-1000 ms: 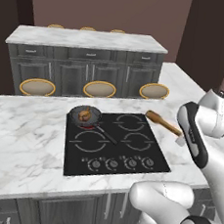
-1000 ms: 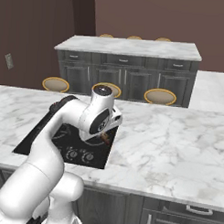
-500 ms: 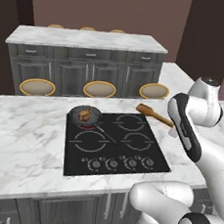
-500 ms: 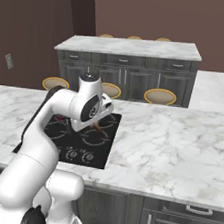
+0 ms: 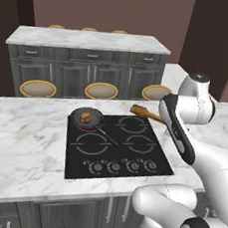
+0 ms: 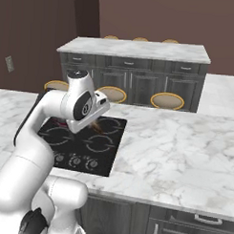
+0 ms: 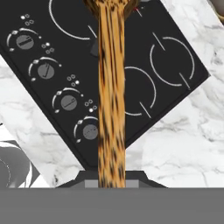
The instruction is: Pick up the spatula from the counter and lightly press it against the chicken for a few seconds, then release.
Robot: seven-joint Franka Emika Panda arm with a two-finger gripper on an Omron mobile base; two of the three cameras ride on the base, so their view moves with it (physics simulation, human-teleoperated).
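A: Left base view?
B: Rear left, raised; faces forward and down at mid-range over cooktop (image 5: 117, 147) and back cabinets (image 5: 86, 69).
A: Right base view?
B: Rear right; same cooktop (image 6: 82, 147), same back cabinets (image 6: 134, 77).
A: Hand view?
B: Close above cooktop (image 7: 146, 48), looking down, rolled.

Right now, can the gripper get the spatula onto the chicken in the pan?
Probably yes: the gripper holds the spatula above the cooktop, and nothing stands between it and the chicken.

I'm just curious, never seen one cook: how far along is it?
Done: the spatula is picked up. In hand: the pincer holds it over the stove, pointing toward the pan. Left: pressing it on the chicken in that pan, then letting go.
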